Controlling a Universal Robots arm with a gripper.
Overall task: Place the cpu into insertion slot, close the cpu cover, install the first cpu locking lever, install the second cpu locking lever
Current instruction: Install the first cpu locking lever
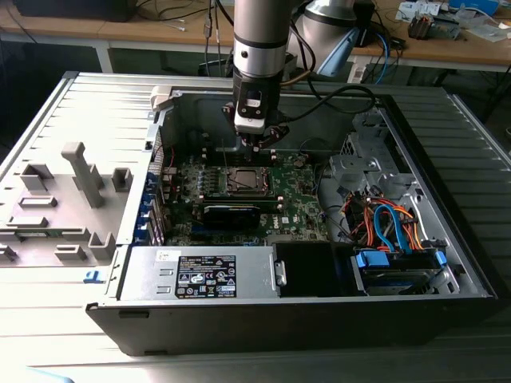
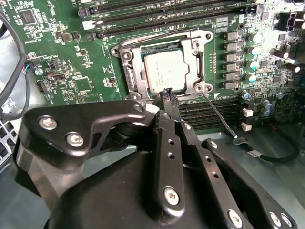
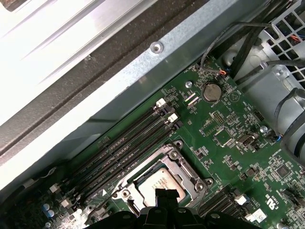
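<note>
At the bottom of the exterior view, the black front wall of the open computer case (image 1: 279, 323) is nearest. The case lies on a ribbed grey table (image 1: 48, 319). Just behind the wall sits the grey power supply (image 1: 200, 274) with its black label, and toward the exterior view's right a drive cage (image 1: 395, 239) carries blue and orange cables. On the exterior view's left, outside the case, a grey plastic fixture (image 1: 76, 187) stands on the table.

Further in lies the green motherboard (image 1: 299, 203). Near the frame's middle is the insertion slot (image 1: 239, 180) (image 2: 125, 54). The cpu (image 2: 167, 70) (image 3: 159, 183) sits inside it, silvery top up. The cpu cover (image 2: 136, 71) (image 3: 190, 175) lies flat on it, and the chip shows through its window. A thin wire lever (image 2: 219, 116) juts from one socket corner out across the black memory slots (image 2: 209, 107).

The gripper (image 1: 257, 145) (image 2: 167, 97) (image 3: 163, 194) hangs just above the slot's edge beside that corner. Its fingers (image 2: 165, 94) are pressed together, with nothing seen between them. The arm (image 1: 259, 40) rises out of the top of the frame, and behind it are wooden benches (image 1: 447, 49).
</note>
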